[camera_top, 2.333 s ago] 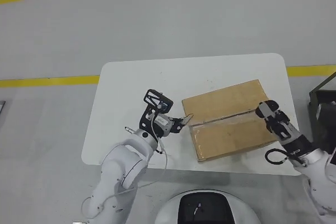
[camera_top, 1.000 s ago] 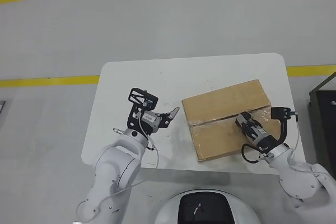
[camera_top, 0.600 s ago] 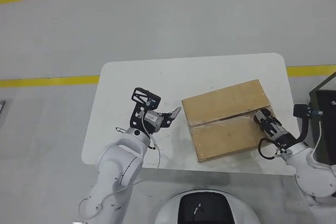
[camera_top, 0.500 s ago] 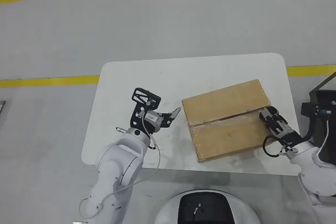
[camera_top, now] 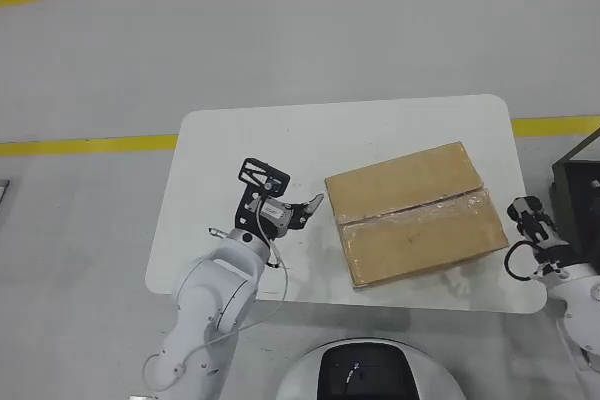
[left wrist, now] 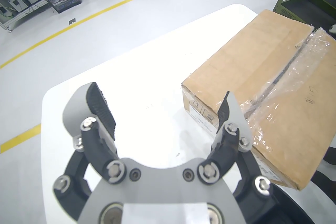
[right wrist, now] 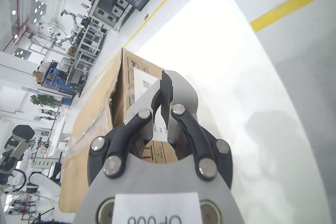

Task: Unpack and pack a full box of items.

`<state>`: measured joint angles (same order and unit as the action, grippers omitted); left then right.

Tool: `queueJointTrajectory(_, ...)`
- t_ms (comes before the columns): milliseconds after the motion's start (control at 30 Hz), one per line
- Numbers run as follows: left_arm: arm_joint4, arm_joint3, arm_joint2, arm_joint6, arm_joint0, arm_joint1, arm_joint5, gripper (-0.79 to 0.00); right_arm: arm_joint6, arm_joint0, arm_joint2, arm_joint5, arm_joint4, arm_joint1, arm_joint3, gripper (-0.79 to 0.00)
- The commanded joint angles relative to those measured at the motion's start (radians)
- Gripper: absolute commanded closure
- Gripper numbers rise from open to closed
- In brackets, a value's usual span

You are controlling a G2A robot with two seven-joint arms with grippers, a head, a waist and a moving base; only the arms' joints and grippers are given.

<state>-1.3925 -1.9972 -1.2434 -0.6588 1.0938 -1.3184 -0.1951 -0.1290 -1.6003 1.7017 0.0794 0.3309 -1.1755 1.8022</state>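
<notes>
A closed brown cardboard box (camera_top: 415, 212) lies on the white table (camera_top: 260, 140), its top seam covered with loose clear tape (left wrist: 294, 78). My left gripper (camera_top: 308, 208) stands open just left of the box's end, nothing between its fingers (left wrist: 101, 107). My right gripper (camera_top: 523, 208) hovers off the box's right end, jaws shut and empty; its wrist view shows the fingertips (right wrist: 164, 93) closed in front of the box's labelled end (right wrist: 143, 83).
A green metal rack (camera_top: 585, 170) stands just off the table's right edge, close to my right arm. The table's left and far parts are bare white surface. A yellow floor line (camera_top: 70, 145) runs behind the table.
My right gripper slid off the top of the box toward the right and now sits beyond its right end. My left gripper barely shifted.
</notes>
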Motion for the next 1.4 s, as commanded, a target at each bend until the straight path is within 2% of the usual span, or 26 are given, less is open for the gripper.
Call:
queueJointTrajectory(0, -0.012, -0.002, 0.002, 0.000, 0.000, 0.000, 0.003, -0.785, 0.000, -0.008, -0.048, 0.026, 0.026, -0.004, 0.008, 0.000)
queueJointTrajectory(200, -0.039, -0.013, 0.013, 0.012, 0.007, 0.000, 0.027, -0.785, 0.004, -0.026, -0.183, 0.078, 0.124, -0.013, 0.057, 0.000)
queueJointTrajectory(333, -0.086, -0.029, 0.022, 0.036, 0.014, 0.000, 0.043, -0.785, 0.084, -0.031, -0.217, 0.080, 0.230, -0.017, 0.100, 0.000)
queueJointTrajectory(467, -0.211, -0.056, 0.033, 0.093, 0.033, 0.002, 0.076, -0.785, 0.177, -0.061, -0.171, 0.083, 0.338, -0.015, 0.191, 0.000)
queueJointTrajectory(600, -0.332, -0.090, 0.041, 0.137, 0.070, 0.006, 0.099, -0.785, 0.190, -0.124, -0.079, 0.112, 0.497, -0.005, 0.307, 0.000)
queueJointTrajectory(700, -0.429, -0.110, 0.047, 0.122, 0.108, 0.010, 0.102, -0.785, 0.192, -0.184, -0.016, 0.159, 0.611, 0.003, 0.380, 0.000)
queueJointTrajectory(833, -0.454, -0.133, 0.049, 0.094, 0.167, 0.010, 0.124, -0.785, 0.188, -0.244, 0.047, 0.204, 0.629, 0.006, 0.429, 0.000)
queueJointTrajectory(867, -0.452, -0.138, 0.051, 0.093, 0.175, 0.010, 0.124, -0.785, 0.174, -0.255, 0.055, 0.217, 0.624, 0.006, 0.434, -0.209)
queueJointTrajectory(900, -0.452, -0.138, 0.051, 0.093, 0.175, 0.010, 0.124, -0.785, 0.174, -0.255, 0.055, 0.217, 0.624, 0.006, 0.434, -0.785)
queueJointTrajectory(933, -0.453, -0.137, 0.050, 0.093, 0.174, 0.010, 0.125, -0.785, 0.179, -0.253, 0.053, 0.213, 0.626, 0.006, 0.433, -0.003)
queueJointTrajectory(967, -0.453, -0.138, 0.051, 0.093, 0.177, 0.010, 0.125, -0.785, 0.174, -0.256, 0.056, 0.218, 0.625, 0.006, 0.435, -0.012)
queueJointTrajectory(1033, -0.452, -0.138, 0.051, 0.093, 0.176, 0.010, 0.125, -0.785, 0.173, -0.256, 0.056, 0.218, 0.624, 0.006, 0.434, -0.076)
queueJointTrajectory(1167, -0.452, -0.138, 0.051, 0.093, 0.175, 0.010, 0.124, -0.785, 0.174, -0.255, 0.055, 0.217, 0.624, 0.006, 0.434, -0.359)
queueJointTrajectory(1267, -0.452, -0.138, 0.051, 0.093, 0.175, 0.010, 0.124, -0.785, 0.174, -0.255, 0.055, 0.217, 0.624, 0.006, 0.434, -0.530)
queueJointTrajectory(1367, -0.452, -0.138, 0.051, 0.093, 0.175, 0.010, 0.124, -0.785, 0.174, -0.255, 0.055, 0.217, 0.624, 0.006, 0.434, -0.656)
